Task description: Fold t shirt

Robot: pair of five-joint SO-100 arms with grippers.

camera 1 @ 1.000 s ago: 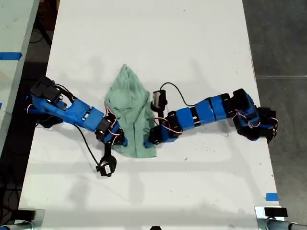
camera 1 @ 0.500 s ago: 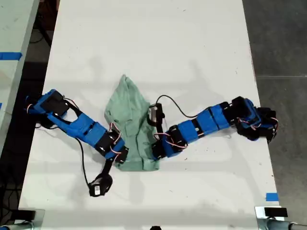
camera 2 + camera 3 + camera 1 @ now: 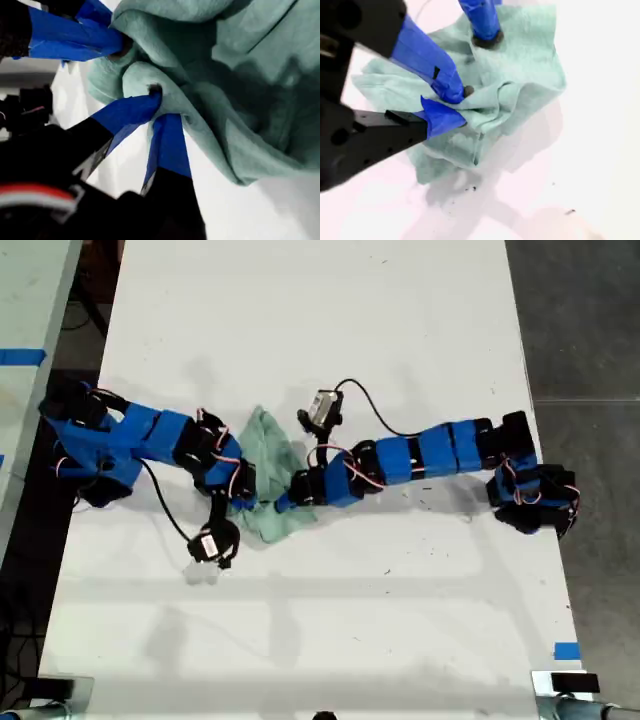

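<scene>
Both pincers clamped on the bunched t shirt [image 3: 268,475], my first gripper [image 3: 159,107], my second gripper [image 3: 456,104], white table [image 3: 400,330].

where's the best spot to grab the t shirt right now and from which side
Take the t shirt by its free upper tip in the exterior view, coming straight down from above. That end lies flat and uncovered on the table, while the lower part is bunched up between my first gripper and my second gripper, both pinching folds.
</scene>
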